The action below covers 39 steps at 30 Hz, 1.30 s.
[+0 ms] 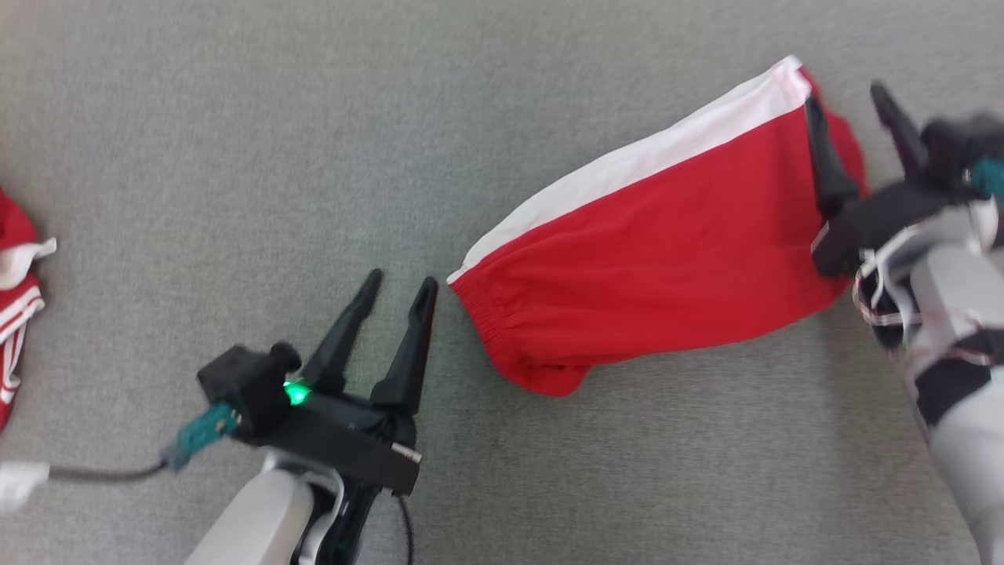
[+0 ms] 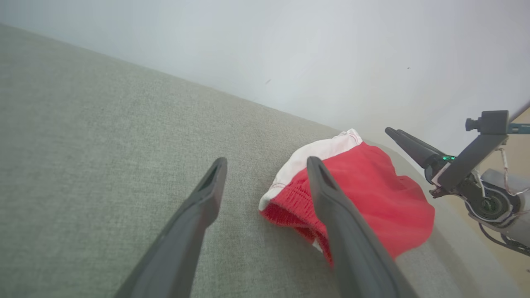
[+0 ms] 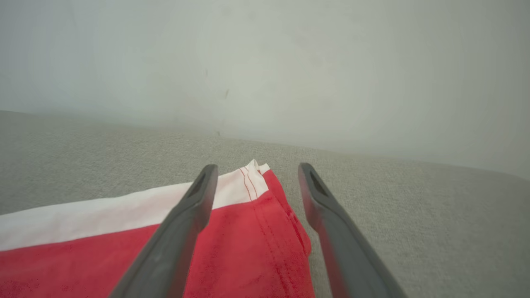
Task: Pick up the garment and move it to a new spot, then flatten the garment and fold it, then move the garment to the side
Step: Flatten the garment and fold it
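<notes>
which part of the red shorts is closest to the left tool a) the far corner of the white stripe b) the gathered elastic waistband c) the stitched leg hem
b: the gathered elastic waistband of the red shorts lies right beside the left tool, while the stitched hem end sits over by the right tool.

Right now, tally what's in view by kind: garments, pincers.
Red-and-white fabric garments: 2 (red shorts with white stripe, crumpled red-and-white garment at left edge)
Black two-fingered pincers: 2 (left pincer, right pincer)
Total: 4
</notes>
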Available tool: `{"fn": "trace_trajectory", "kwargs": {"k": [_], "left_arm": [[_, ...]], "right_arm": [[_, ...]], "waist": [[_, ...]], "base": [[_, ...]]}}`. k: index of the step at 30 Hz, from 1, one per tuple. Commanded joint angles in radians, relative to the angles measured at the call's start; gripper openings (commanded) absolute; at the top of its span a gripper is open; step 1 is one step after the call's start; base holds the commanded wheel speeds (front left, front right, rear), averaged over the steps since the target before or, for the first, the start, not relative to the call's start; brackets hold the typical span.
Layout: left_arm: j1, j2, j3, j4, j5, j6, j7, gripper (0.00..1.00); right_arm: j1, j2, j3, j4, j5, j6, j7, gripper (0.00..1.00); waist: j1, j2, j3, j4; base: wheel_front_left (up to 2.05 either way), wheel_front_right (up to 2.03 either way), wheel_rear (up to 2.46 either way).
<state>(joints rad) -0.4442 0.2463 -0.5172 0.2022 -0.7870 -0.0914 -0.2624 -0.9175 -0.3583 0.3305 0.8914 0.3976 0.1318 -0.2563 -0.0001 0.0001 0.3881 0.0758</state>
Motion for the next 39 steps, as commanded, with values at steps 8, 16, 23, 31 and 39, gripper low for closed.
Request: {"fn": "trace_trajectory", "kwargs": {"k": [8, 16, 23, 31, 39], "left_arm": [[0.193, 0.005, 0.067, -0.175, 0.334, 0.045, -0.002, 1.00], [0.292, -0.030, 0.052, -0.218, 0.425, 0.028, -0.002, 1.00], [0.277, -0.067, 0.033, -0.204, 0.455, -0.003, -0.002, 1.00], [0.259, -0.089, 0.026, -0.186, 0.470, -0.022, -0.002, 1.00], [0.244, -0.101, 0.027, -0.184, 0.478, -0.031, -0.002, 1.00]], "right_arm": [[0.192, -0.081, 0.046, -0.119, 0.196, -0.002, 0.068, 1.00], [0.211, -0.137, 0.007, -0.135, 0.365, -0.002, 0.220, 1.00], [0.138, -0.145, -0.028, -0.036, 0.405, -0.002, 0.297, 1.00], [0.059, -0.142, -0.010, 0.083, 0.350, -0.002, 0.320, 0.95], [-0.020, -0.140, -0.021, 0.223, 0.286, -0.002, 0.300, 0.89]], "waist": [[0.0001, -0.0001, -0.098, -0.051], [0.0001, -0.0001, -0.112, 0.020], [0.0001, -0.0001, -0.090, 0.098], [0.0001, -0.0001, -0.073, 0.145], [0.0001, -0.0001, -0.041, 0.170]], "base": [[0.00, 0.00, 0.00], [0.00, 0.00, 0.00], [0.00, 0.00, 0.00], [0.00, 0.00, 0.00], [0.00, 0.00, 0.00]]}}
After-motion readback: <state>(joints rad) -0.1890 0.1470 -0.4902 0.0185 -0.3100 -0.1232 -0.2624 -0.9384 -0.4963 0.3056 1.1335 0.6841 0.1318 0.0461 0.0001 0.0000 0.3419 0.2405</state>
